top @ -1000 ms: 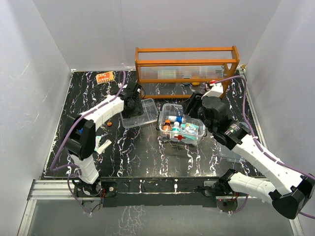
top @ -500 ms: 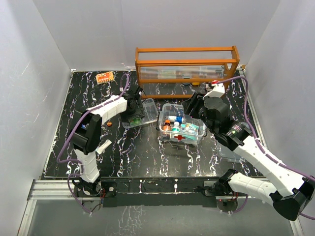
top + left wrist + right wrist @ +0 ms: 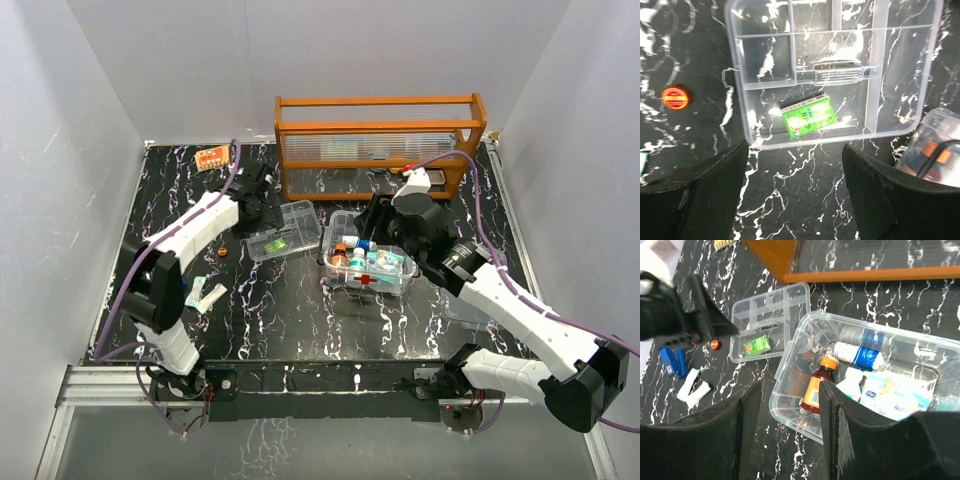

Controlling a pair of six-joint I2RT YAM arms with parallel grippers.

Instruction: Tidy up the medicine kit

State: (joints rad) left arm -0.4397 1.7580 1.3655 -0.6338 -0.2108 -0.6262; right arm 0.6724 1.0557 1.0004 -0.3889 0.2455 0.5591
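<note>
Tray (image 3: 767, 60) holds green packet (image 3: 807, 116) in one edge compartment. You see left gripper (image 3: 795, 150) spread, empty, near tray; right gripper (image 3: 790, 387) spread, empty, over box (image 3: 790, 407).

Robot lab booth (white walls (image 3: 60, 150), black marbled table (image 3: 300, 310)).

A black tabletop (image 3: 300, 310) veined with white marbling carried an orange wooden rack (image 3: 380, 127) with clear panels at its far edge. Behind the rack rose a plain pale back wall (image 3: 300, 50), and matching side walls (image 3: 50, 200) flanked it. Opposite the rack ran an aluminium rail (image 3: 330, 385). The light was soft and even.
</note>
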